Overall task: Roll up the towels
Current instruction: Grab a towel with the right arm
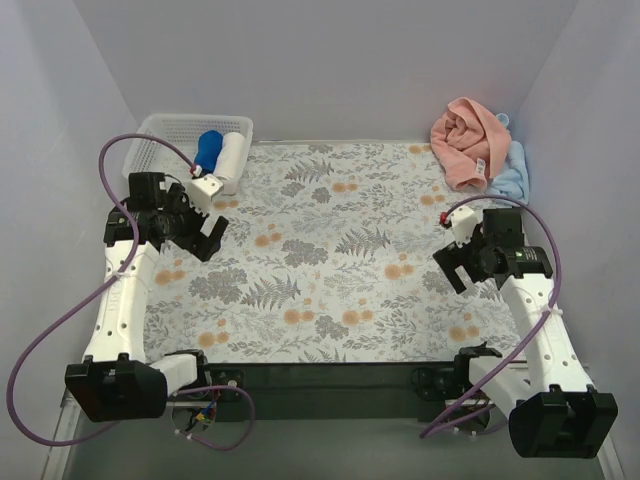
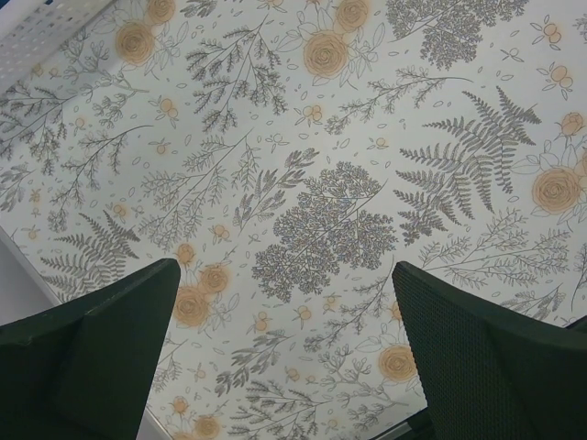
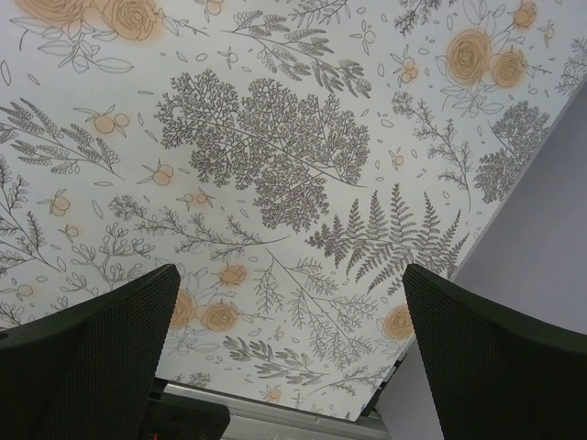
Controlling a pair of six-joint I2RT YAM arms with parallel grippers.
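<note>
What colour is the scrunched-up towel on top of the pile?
The top towel is salmon-pink, best seen from the top external view.

Basket and rolls on the flower-print cloth point(image 1: 330, 250).
We see a white slatted basket point(image 1: 160, 125) at the far left corner of the cloth, which is printed with grey ferns and orange blooms. Inside it a dark blue roll point(image 1: 208, 150) and a white roll point(image 1: 232, 155) lie side by side, touching, the blue one on the left.
</note>
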